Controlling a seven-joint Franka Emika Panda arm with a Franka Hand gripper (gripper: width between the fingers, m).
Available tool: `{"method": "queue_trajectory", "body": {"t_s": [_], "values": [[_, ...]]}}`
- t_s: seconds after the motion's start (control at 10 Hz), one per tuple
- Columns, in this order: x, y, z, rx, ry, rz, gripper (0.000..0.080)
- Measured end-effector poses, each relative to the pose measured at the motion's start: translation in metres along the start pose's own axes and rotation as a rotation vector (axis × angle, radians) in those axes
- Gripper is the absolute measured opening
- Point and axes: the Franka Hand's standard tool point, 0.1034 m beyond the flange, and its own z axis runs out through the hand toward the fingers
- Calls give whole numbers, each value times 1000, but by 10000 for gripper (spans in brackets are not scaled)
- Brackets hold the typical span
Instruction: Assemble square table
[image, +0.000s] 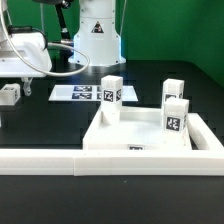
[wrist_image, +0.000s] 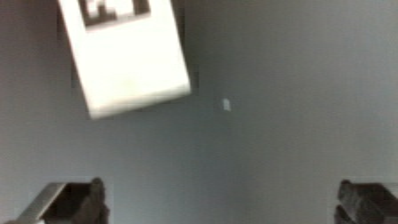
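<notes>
The white square tabletop lies flat in the exterior view's middle right. Three white tagged legs stand upright on it: one at its far left corner, one at the far right and one nearer on the right. A fourth white leg lies on the dark table at the exterior view's far left. My gripper hovers above and beside that leg. In the wrist view a white tagged leg lies apart from my gripper. The jaws stand wide open and empty, and two dark fingertips show.
The long white L-shaped rail runs along the tabletop's near side and up its right side. The marker board lies flat behind the tabletop. The robot base stands at the back, with cables trailing to the left.
</notes>
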Motion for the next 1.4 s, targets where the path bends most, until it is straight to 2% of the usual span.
{"method": "queue_trajectory", "body": {"t_s": [0.2, 0.3, 0.4, 0.5, 0.6, 0.7, 0.8, 0.9, 1.0, 1.4], "values": [[-8, -5, 6, 33, -123, 6, 649], [-4, -6, 7, 40, -153, 2, 649], [-8, -7, 8, 54, -223, -7, 649], [-13, 3, 8, 45, -298, -17, 649], [-18, 12, 5, 23, -377, -36, 649], [-20, 15, 5, 12, -409, -48, 649], [-26, 13, 6, 7, -484, -45, 649], [-25, 9, 8, -7, -523, -39, 649], [-31, 5, 14, -6, -570, -26, 649], [-35, 9, 18, -8, -584, -23, 649]]}}
